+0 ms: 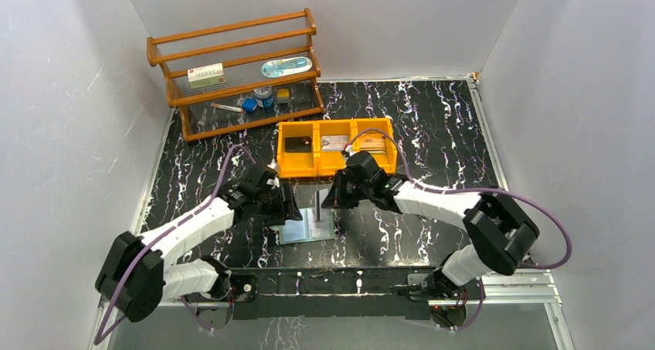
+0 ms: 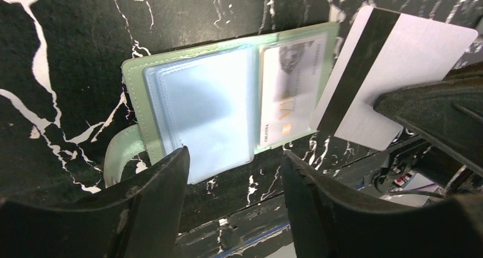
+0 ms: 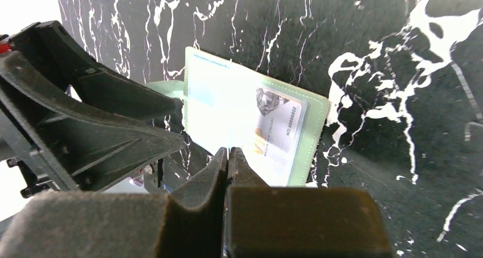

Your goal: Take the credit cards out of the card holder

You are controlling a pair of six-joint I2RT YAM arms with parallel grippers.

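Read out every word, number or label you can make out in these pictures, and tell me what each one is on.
"NO." then a row of digits, mostly eights, not all certain: on the tucked card in the card holder.
Small line of letters along that card's edge, left wrist view: too blurred to read.
White card with the black stripe: no text on the side shown.
Box on the wooden rack: red print, too small to read.

The right pincer [image 2: 390, 105] covers the striped card's [image 2: 410, 47] corner; the sleeved card's [image 2: 290, 93] print blurs.
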